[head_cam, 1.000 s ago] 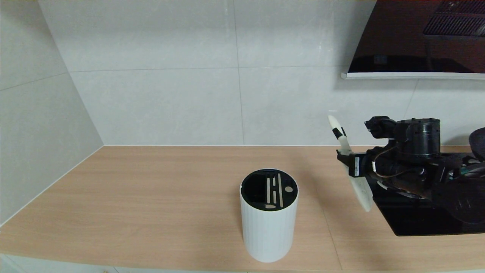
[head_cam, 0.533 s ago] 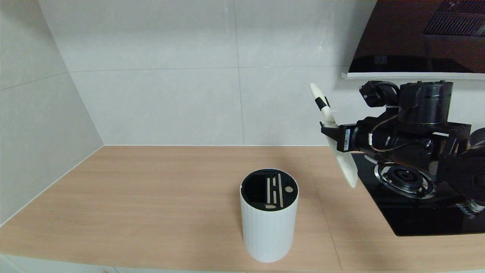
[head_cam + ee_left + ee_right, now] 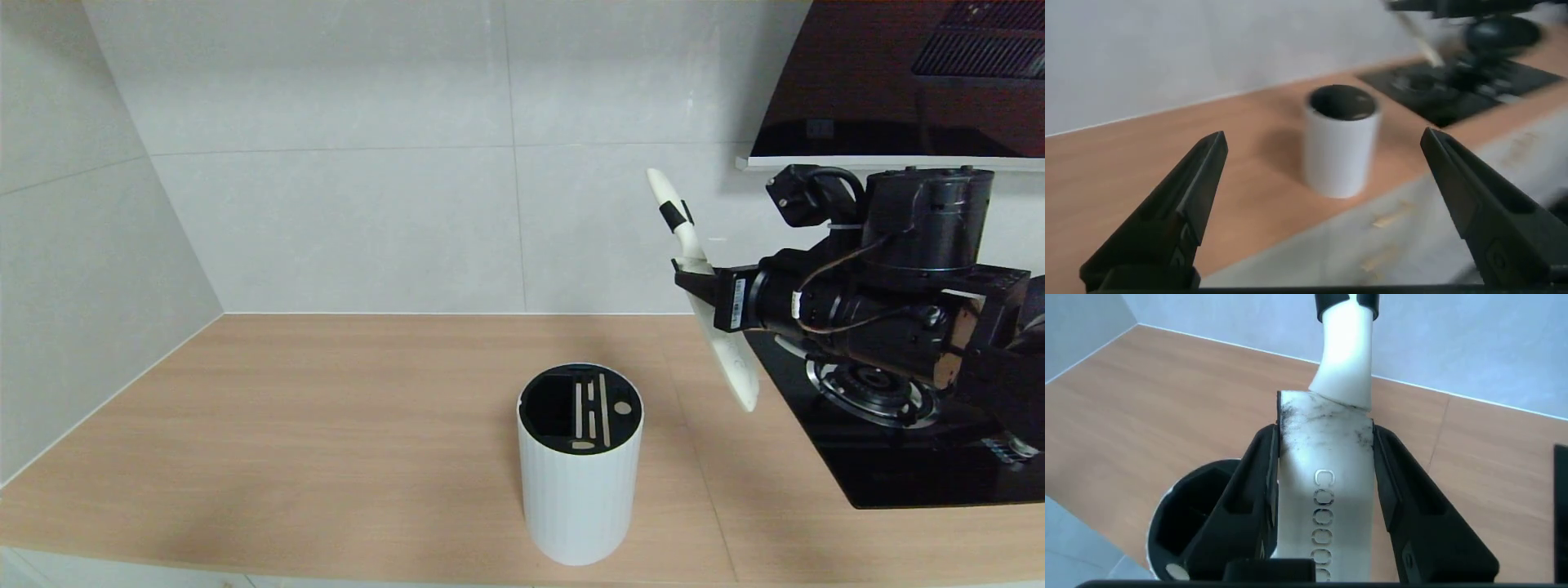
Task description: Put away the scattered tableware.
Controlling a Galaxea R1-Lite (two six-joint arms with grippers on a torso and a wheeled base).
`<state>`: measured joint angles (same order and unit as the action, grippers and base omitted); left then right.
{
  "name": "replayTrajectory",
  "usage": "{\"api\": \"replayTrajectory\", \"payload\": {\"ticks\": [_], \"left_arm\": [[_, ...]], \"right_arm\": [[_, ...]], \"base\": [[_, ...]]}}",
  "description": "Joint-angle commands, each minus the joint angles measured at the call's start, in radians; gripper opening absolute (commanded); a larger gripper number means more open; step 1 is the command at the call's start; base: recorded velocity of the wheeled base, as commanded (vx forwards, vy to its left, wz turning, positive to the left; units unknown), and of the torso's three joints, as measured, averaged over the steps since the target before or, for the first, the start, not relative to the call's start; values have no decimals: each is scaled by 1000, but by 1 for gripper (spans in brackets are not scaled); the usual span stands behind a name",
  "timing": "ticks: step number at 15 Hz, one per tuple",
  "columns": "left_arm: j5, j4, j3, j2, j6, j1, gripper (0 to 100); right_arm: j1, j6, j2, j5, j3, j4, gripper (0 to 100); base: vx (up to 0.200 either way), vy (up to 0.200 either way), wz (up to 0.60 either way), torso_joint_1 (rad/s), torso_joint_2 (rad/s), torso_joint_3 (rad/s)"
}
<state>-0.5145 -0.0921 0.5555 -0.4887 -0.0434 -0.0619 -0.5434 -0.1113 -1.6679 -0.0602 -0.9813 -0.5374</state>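
A white cylindrical utensil holder (image 3: 580,465) with a black slotted top stands near the wooden counter's front edge; it also appears in the left wrist view (image 3: 1341,140) and the right wrist view (image 3: 1200,523). My right gripper (image 3: 695,278) hangs above the counter, to the right of the holder, shut on a cream knife with a black band on its handle. The knife is tilted, handle up and blade down (image 3: 1327,486). My left gripper (image 3: 1331,212) is open, held well back from the holder with nothing between its fingers.
A black gas hob (image 3: 890,433) with a burner lies on the counter at the right, under a dark range hood (image 3: 906,82). Tiled walls close the back and left. The wooden counter (image 3: 326,408) spreads to the left of the holder.
My right gripper has risen with the knife and shifted left toward the holder. The holder has stayed put.
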Motion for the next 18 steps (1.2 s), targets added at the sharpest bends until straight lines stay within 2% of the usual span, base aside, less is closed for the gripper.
{"api": "replayTrajectory", "payload": {"ticks": [1,2,3,4,5,6,8,9,10,11,15,16,17,18], "left_arm": [[-113,26,250,-510,-21,-95,100],[-113,91,265,-593,-72,-136,100],[-110,190,264,-660,-141,-182,100],[-108,239,262,-689,-177,-207,100],[-91,396,257,-769,-311,-266,100],[-82,488,245,-807,-406,-300,100],[-64,802,196,-927,-708,-351,100],[-24,931,188,-996,-799,-365,100],[36,1009,184,-1050,-828,-378,100],[85,1046,182,-1094,-817,-407,100],[91,1048,182,-1140,-713,-463,100],[91,1048,181,-1145,-699,-470,100],[100,1052,181,-1165,-667,-480,100],[100,1052,181,-1165,-667,-480,100]], "right_arm": [[-36,4,16,-3,27,-16,0],[-52,2,11,-7,29,-21,0],[-69,1,7,-20,29,-21,0],[-78,-1,5,-26,29,-21,0],[-109,-4,5,-41,30,-21,0],[-128,-4,4,-49,36,-21,0],[-159,-4,-7,-59,42,-21,0],[-167,-8,-7,-59,46,-21,0],[-176,-13,-3,-59,50,-21,0],[-185,-18,0,-61,55,-21,0],[-247,-21,7,-69,75,-22,0],[-254,-21,7,-72,75,-22,0],[-270,-21,4,-73,78,-22,0],[-270,-21,4,-73,78,-22,0]], "base": [[0,0,0,0,0,0],[0,0,0,0,0,0],[0,0,0,0,0,0],[0,0,0,0,0,0],[0,0,0,0,0,0],[0,0,0,0,0,0],[0,0,0,0,0,0],[0,0,0,0,0,0],[0,0,0,0,0,0],[0,0,0,0,0,0],[0,0,0,0,0,0],[0,0,0,0,0,0],[0,0,0,0,0,0],[0,0,0,0,0,0]]}}
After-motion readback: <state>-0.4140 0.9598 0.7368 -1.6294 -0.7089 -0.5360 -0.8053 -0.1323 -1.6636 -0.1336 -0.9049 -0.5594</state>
